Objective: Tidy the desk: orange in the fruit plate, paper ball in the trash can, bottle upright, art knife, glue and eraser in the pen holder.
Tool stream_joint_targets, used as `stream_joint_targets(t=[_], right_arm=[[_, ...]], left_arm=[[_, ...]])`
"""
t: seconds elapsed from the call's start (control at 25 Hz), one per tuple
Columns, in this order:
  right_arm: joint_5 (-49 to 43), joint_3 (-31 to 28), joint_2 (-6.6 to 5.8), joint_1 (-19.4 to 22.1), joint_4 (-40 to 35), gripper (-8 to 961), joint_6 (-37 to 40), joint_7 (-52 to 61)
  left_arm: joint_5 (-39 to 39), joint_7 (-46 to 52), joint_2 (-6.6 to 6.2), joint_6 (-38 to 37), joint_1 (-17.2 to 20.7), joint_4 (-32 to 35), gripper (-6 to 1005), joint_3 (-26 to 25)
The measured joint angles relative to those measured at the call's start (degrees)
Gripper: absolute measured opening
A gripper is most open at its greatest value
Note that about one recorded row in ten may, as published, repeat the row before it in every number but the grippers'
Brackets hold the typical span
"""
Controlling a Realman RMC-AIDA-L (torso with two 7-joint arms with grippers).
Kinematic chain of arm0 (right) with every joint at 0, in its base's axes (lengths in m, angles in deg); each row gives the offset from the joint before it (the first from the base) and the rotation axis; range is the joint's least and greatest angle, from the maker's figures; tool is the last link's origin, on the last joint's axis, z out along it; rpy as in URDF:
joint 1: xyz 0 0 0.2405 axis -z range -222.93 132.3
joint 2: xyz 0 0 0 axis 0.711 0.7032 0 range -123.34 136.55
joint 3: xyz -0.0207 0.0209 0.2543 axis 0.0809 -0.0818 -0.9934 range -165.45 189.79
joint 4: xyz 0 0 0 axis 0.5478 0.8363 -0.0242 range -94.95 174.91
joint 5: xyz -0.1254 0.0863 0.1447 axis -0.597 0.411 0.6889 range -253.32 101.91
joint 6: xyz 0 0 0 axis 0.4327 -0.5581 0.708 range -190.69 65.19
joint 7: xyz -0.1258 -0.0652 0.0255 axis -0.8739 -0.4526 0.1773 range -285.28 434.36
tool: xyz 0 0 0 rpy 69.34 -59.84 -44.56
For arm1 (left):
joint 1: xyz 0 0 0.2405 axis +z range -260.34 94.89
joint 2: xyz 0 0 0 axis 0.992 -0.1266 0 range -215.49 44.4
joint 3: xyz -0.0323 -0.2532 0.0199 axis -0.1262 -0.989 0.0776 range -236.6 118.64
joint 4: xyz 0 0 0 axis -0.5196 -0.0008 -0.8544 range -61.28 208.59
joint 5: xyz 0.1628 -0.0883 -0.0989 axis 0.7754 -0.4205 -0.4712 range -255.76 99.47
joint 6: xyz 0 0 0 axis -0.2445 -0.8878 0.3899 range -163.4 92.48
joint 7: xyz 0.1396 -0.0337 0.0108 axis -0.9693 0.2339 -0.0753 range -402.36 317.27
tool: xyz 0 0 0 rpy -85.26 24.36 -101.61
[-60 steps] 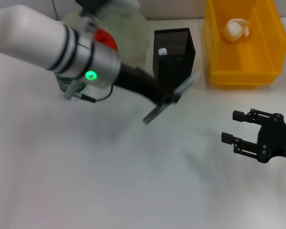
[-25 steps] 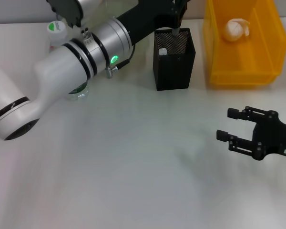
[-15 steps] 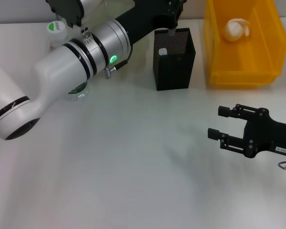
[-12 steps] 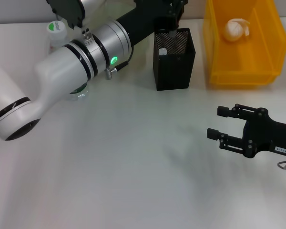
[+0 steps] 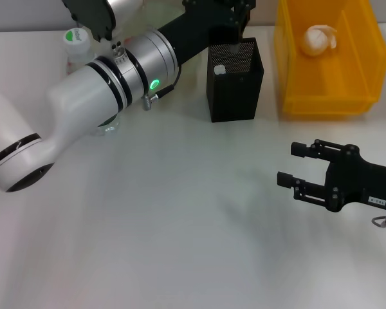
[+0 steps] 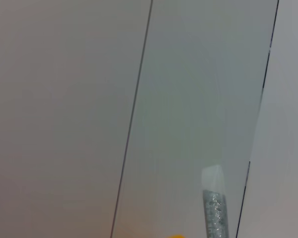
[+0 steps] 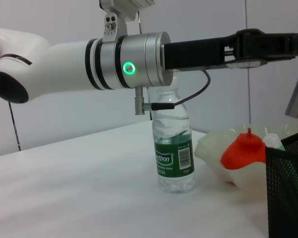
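Head view: we see the left gripper [image 5: 233,19] above the black mesh pen holder [image 5: 235,80], holding the art knife [image 5: 233,46] by its upper end, its long axis near vertical and its lower end still above the holder's mouth. We judge the knife light, stiff and slim, best pinched across its flat handle away from the blade. The right gripper [image 5: 297,166] hovers idle over the table [image 5: 148,244], jaws spread wide.

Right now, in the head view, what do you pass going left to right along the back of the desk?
Water bottle → black mesh pen holder, with the left gripper over it → yellow bin holding the paper ball.
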Motion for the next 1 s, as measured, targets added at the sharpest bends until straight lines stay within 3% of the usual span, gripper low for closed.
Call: stream_joint_targets(t=[0.52, 0.72, 1.0], right_arm=[[0.0, -0.08, 0.0, -0.15, 0.01, 731, -0.12, -0.03], [0.0, -0.08, 0.0, -0.15, 0.0, 733, -0.12, -0.03], [0.2, -0.08, 0.0, -0.14, 0.01, 736, 0.12, -0.03]], left_arm=[[-0.24, -0.02, 0.0, -0.4, 0.16, -0.06, 255, 0.44], [-0.28, -0.02, 0.0, -0.97, 0.37, -0.06, 422, 0.42], [-0.17, 0.31, 0.0, -3.0, 1.17, -0.07, 419, 0.57]])
